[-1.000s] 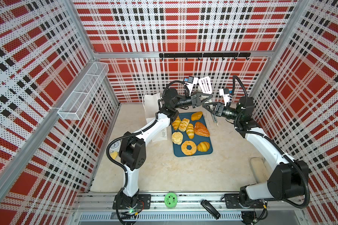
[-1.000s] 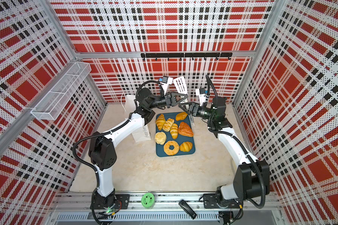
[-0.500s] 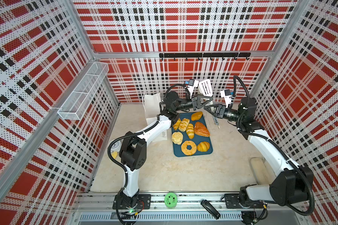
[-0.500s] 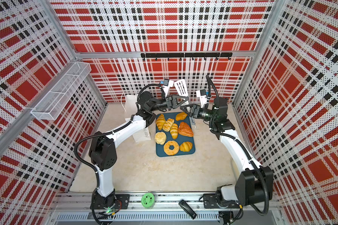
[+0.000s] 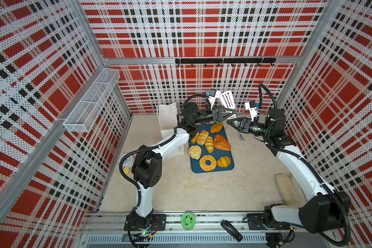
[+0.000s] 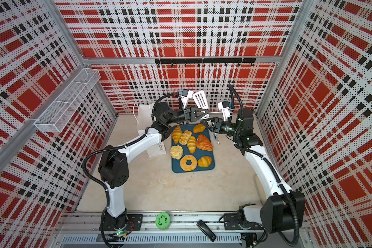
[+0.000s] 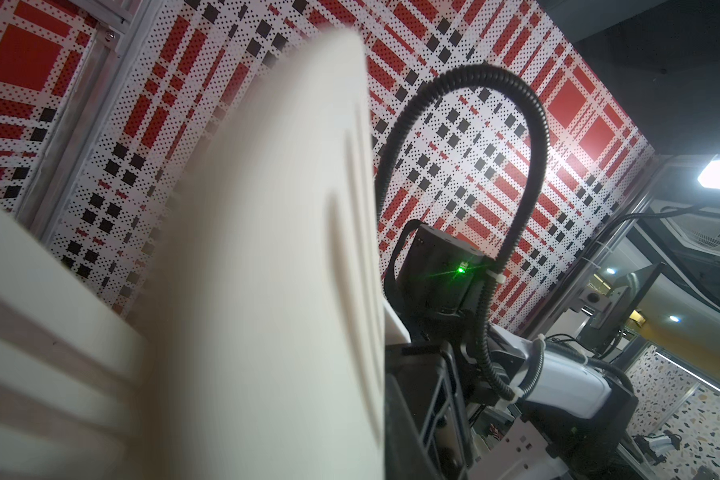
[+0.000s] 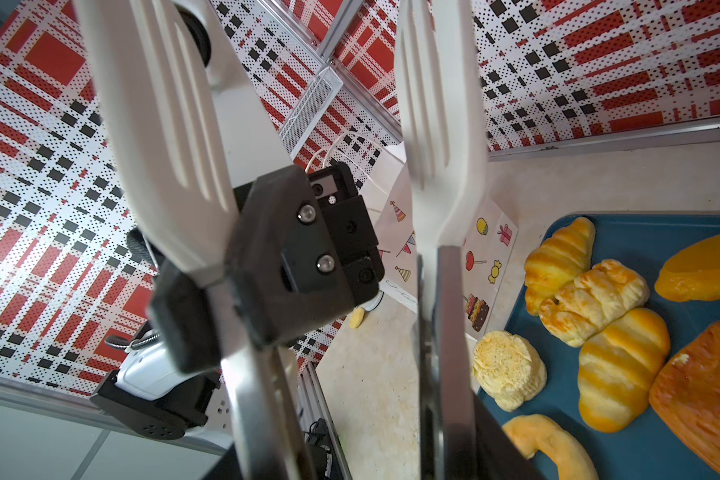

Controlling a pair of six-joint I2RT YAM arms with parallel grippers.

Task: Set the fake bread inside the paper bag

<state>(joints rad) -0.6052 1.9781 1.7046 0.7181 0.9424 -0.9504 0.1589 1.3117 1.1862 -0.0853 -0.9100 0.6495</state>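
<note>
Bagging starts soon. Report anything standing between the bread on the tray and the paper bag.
The left arm does: its white forearm reaches over the paper bag, along the side of the tray that faces the bag, close to the bread. Nothing else visible lies between them.

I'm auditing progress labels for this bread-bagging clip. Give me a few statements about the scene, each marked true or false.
1. The left hand grips the white tongs. True.
2. The ring doughnut is already bagged. False: it lies on the teal tray, outside the paper bag.
3. A wire basket hangs on the left wall. True.
4. The teal tray is empty. False: several pastries lie on it.
</note>
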